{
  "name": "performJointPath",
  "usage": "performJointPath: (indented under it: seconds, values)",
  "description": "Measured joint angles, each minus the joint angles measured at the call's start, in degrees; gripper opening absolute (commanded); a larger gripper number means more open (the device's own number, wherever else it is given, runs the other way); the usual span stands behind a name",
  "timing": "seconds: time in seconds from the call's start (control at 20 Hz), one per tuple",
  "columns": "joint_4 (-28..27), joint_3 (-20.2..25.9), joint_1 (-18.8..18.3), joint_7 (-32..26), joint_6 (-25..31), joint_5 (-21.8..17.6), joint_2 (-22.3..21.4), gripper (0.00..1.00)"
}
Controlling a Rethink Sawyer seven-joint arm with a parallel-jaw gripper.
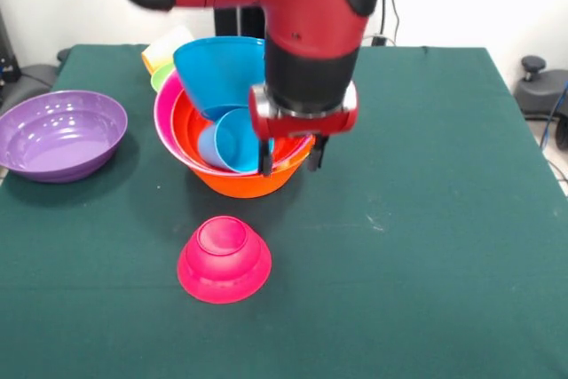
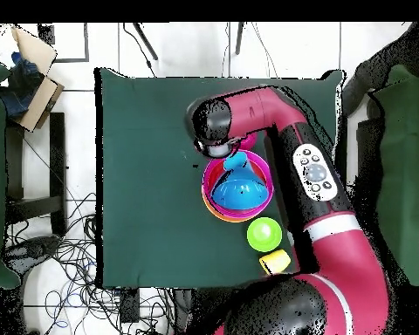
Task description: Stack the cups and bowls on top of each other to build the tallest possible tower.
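Pink-red and shiny, the small magenta bowl (image 1: 224,259) is sitting upside down at the near part of the green worktop (image 1: 417,255), all by itself. Behind it the tower (image 1: 232,144) is growing: the big orange bowl (image 1: 248,185) is holding the pink bowl (image 1: 165,113), a red-orange one, the tipped blue bowl (image 1: 217,73) and the light blue cup (image 1: 226,141) lying on its side. The tool (image 1: 290,159) is hanging at the tower's rim; it is not gripping anything. Off to one side the purple bowl (image 1: 60,133) is waiting. Farthest back, the green bowl (image 2: 264,234) and yellow cup (image 2: 275,260) are waiting too. I think much stacking is left.
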Motion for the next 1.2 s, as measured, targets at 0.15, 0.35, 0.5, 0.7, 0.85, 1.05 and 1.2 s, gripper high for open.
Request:
performJointPath:
  seconds: [0.15,0.35,0.5,0.7,0.85,1.05,1.2]
  values:
    - [5.5,-0.6,-0.5,0.0,-0.2,1.3,-4.8,1.00]
    - [10.0,-1.2,-0.7,0.0,-0.2,2.7,-9.5,1.00]
    - [12.7,-2.2,-0.4,0.0,-0.5,2.9,-12.8,1.00]
    - [13.9,-3.7,0.0,0.0,-2.7,2.9,-13.8,1.00]
    - [13.9,-5.1,0.3,0.0,-7.1,2.2,-12.5,1.00]
    - [13.9,-6.9,0.6,0.0,-12.8,0.9,-10.3,1.00]
    - [14.0,-7.9,0.8,0.0,-15.4,0.4,-8.9,1.00]
